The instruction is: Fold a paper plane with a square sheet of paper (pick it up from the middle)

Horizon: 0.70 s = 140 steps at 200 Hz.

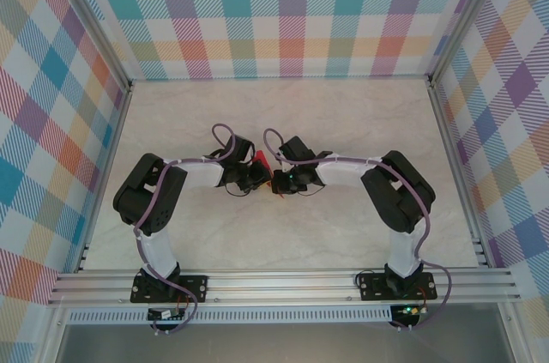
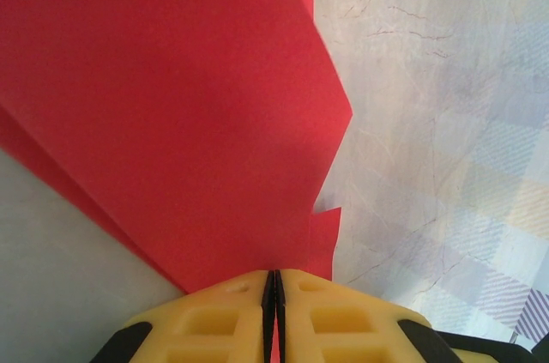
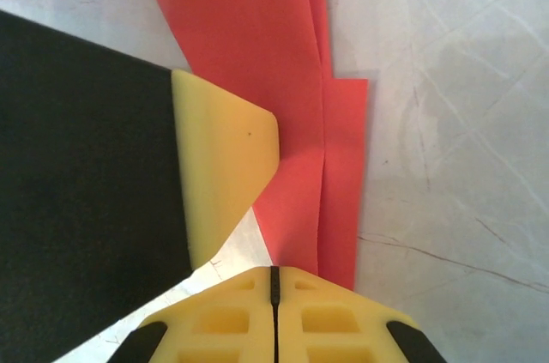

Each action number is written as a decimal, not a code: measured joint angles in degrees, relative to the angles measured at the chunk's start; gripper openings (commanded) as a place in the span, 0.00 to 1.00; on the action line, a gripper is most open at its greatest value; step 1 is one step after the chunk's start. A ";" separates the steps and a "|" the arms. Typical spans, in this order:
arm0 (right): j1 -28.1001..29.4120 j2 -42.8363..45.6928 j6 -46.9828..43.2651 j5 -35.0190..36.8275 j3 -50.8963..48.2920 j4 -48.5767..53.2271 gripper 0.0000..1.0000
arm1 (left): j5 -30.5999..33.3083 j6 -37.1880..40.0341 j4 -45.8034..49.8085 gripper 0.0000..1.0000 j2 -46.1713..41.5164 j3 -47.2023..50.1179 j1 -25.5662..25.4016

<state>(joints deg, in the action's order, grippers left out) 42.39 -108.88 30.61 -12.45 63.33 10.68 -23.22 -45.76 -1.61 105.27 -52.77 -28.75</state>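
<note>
Jaws of my right gripper (image 3: pixel 274 273) clamp shut on the red paper (image 2: pixel 171 105), likely pinning its folds for creasing.

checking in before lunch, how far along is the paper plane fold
Done: the red paper is already folded into overlapping layers with visible creases. In hand: the left gripper is part open at it and the right gripper is shut on it. Left: no narrow pointed dart shape shows yet, so more folds likely remain.

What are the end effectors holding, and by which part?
Only the right one grips the folded red paper: left end effector part open at a narrowing corner, right end effector on its layered edge.
</note>
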 measured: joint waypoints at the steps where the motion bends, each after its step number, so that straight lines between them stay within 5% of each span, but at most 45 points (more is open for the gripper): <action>1: 0.00 -0.02 0.02 0.02 0.02 0.07 0.06 | 0.02 0.00 0.02 0.13 0.00 0.00 0.00; 140: 0.15 -0.09 0.02 4.46 1.22 3.78 0.06 | 0.66 0.00 1.36 0.13 0.00 -0.70 -0.11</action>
<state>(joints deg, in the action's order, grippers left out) 42.54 -108.97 30.63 -7.99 64.55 14.46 -22.57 -45.76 -0.25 105.27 -53.47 -28.86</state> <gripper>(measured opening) 0.058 0.129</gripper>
